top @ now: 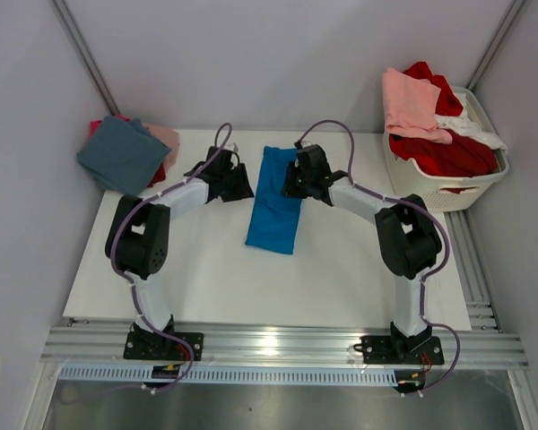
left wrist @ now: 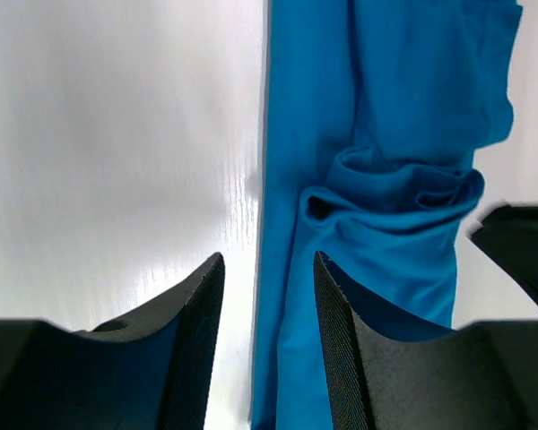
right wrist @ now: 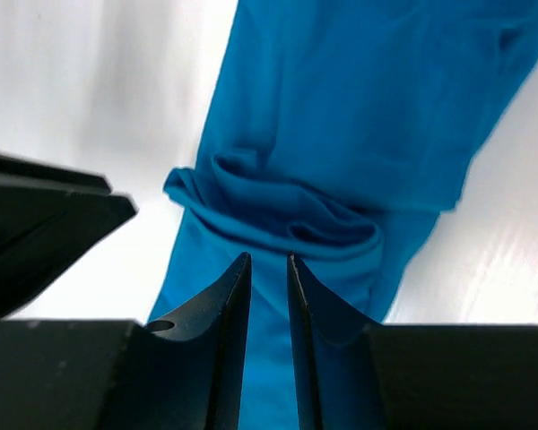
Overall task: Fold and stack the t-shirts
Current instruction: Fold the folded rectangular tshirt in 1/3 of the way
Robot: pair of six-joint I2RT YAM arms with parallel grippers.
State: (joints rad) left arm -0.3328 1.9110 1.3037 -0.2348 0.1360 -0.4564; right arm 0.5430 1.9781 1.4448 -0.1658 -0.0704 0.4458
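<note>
Risk: the bunched ridge across the blue t-shirt could be pressed into the next fold, or the strip dragged askew, if one side grips before the other. The left end effector has its fingers apart over the shirt's edge and holds nothing. The right end effector has its fingers nearly together above the ridge; whether cloth is caught cannot be told. The shirt lies as a narrow bright-blue strip mid-width on the bench, toward its far edge, otherwise smooth.
</note>
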